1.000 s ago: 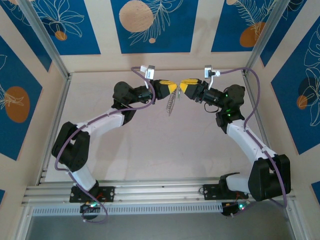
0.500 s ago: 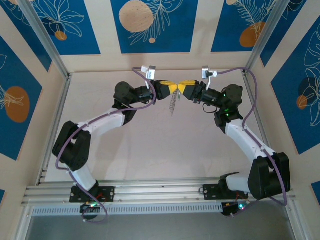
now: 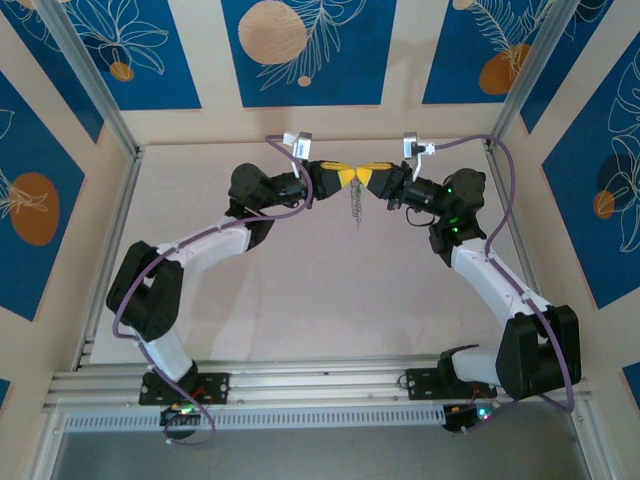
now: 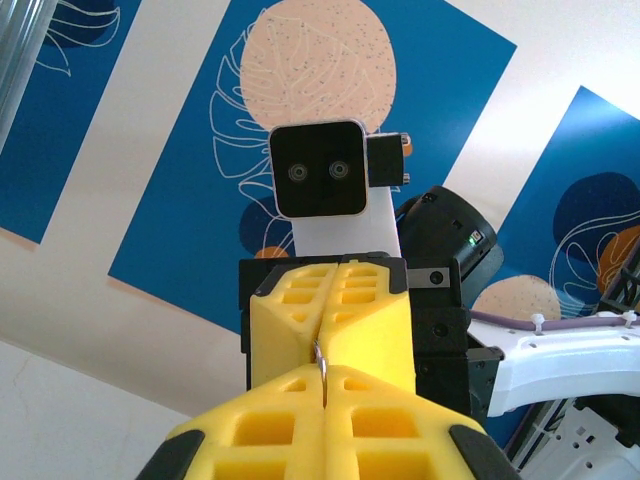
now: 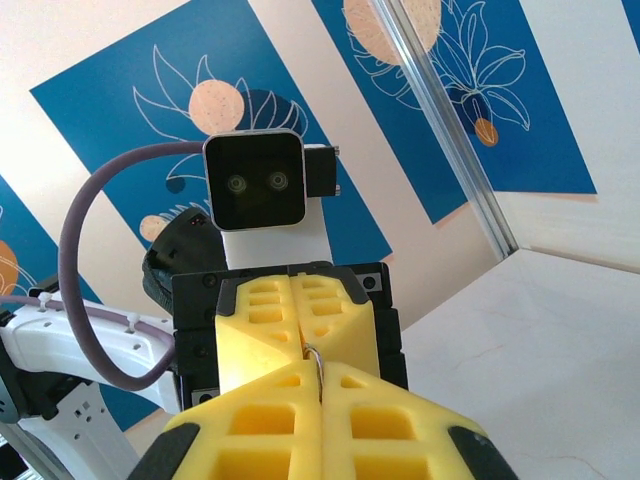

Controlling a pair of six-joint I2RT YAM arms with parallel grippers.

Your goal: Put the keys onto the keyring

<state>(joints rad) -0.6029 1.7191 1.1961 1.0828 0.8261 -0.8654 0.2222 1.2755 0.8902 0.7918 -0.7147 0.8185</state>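
Tips of the left gripper [image 3: 350, 175] and right gripper [image 3: 368, 176] meet at upper centre, both pinching the keyring [image 3: 356, 205] dangling above the worktop [image 3: 300, 290], probably to steady its loop for threading.

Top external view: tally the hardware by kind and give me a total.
Arms: 2, left arm, right arm
Grippers: 2, left gripper, right gripper
Wrist cameras: 2, left wrist camera, right wrist camera
keyring: 1, hanging where the grippers meet
Total: 7
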